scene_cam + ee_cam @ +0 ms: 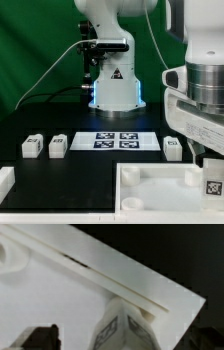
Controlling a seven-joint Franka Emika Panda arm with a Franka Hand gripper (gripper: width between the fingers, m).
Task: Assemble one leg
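The arm's white base stands upright at the back of the black table. The wrist and gripper hang low at the exterior view's right, close to the camera, pointing downward. In the wrist view one dark fingertip shows; how the jaws stand cannot be told.

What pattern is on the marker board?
Black-and-white square tags on the white marker board; clearest in the exterior view.

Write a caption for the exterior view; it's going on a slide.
Panda arm behind a black table, with the marker board, small white parts, and the gripper over a large white part.
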